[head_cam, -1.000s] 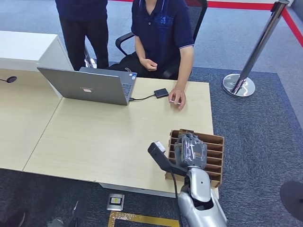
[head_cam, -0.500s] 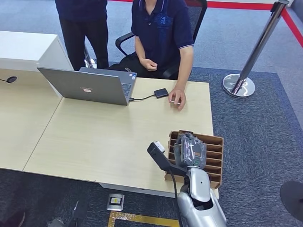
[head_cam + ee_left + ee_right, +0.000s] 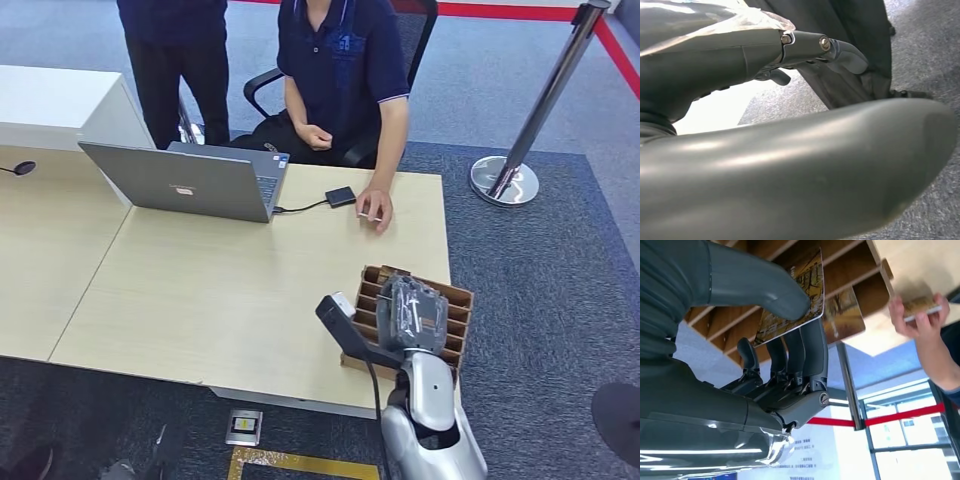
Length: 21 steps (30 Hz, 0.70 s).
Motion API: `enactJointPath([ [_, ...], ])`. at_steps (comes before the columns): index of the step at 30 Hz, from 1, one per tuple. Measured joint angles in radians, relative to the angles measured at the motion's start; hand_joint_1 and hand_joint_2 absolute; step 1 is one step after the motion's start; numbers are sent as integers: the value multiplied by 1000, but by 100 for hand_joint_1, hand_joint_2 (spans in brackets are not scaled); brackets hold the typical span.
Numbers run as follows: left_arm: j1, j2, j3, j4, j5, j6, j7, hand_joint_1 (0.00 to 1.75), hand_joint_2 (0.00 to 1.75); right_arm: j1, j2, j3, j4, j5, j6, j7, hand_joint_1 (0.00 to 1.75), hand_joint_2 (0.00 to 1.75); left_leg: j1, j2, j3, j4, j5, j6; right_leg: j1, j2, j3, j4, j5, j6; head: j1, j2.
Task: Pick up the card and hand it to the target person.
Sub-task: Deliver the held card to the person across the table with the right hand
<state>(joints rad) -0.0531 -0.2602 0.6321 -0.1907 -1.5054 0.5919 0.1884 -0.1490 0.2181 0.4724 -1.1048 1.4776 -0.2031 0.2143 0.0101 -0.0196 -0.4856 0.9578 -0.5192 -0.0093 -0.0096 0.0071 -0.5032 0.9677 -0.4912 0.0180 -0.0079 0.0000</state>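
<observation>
Right hand (image 3: pixel 791 340) around card (image 3: pixel 806 295)

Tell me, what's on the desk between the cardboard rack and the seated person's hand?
Nothing: in the head view, bare desk separates the rack from that person's hand.

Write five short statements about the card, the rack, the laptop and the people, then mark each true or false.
1. The right robot hand pinches a card between thumb and fingers. True.
2. The rack sits on the floor. False: it is on the table, near its right edge.
3. The seated person rests a hand on the table. True.
4. The laptop is shut. False: it is open.
5. The card is fully seated in a slot. False: the right wrist view shows it held at the rack's open slots.
</observation>
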Motion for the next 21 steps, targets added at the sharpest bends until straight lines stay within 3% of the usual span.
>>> enactJointPath([
  [16, 0, 0, 0, 0, -3, 0, -4, 0, 0, -16, -54, 17, -221, -15, 13, -30, 121, 175, 0, 0, 0, 0, 0, 0, 0, 0, 0, 0, 0, 0, 0, 0],
  [21, 0, 0, 0, 0, -4, 0, -4, 0, 0, -72, -61, 42, -239, -26, 20, -37, 120, 175, 0, 0, 0, 0, 0, 0, 0, 0, 0, 0, 0, 0, 0, 0],
])
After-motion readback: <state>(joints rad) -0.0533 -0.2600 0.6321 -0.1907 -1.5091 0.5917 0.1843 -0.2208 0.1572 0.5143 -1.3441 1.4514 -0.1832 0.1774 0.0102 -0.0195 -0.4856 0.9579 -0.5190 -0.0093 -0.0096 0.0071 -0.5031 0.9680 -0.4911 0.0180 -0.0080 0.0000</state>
